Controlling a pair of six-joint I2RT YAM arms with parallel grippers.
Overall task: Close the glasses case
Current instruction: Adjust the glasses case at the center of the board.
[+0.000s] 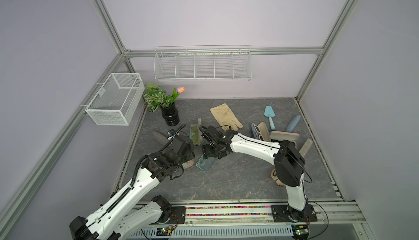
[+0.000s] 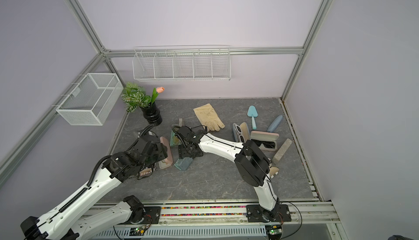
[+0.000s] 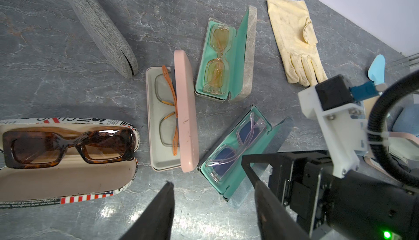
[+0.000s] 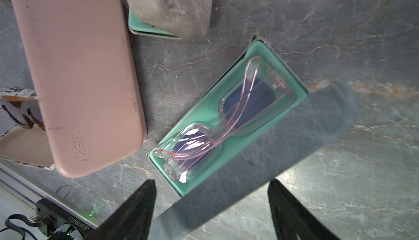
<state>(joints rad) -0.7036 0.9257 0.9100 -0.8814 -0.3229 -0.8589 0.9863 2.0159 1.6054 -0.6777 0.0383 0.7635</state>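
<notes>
Grey marbled tabletop point(image 1: 226, 182) is enclosed by lilac walls and an aluminium frame; several spectacle cases are scattered across it. The glasses case point(image 4: 199, 116), blue-grey outside and teal inside, is set near the table's middle, and in both top views it is partly covered by the right gripper point(image 1: 209, 152). Its lid point(image 4: 283, 141) is raised and tilted, so the case is not yet closed; folded clear pink glasses point(image 4: 226, 118) are laid in the base. In the right wrist view the claw's fingers point(image 4: 140, 204) are spread wide, with the lid's edge seen between them; whether it is touched cannot be told. The left gripper point(image 3: 213, 189) is held above the table with its fingers parted and nothing between them. A pink case point(image 3: 184, 109) is placed just beside the task's case; a grey-lidded case point(image 3: 248, 52) with yellow glasses is set beyond it, and a cream glove point(image 3: 294, 41) is laid further off.
</notes>
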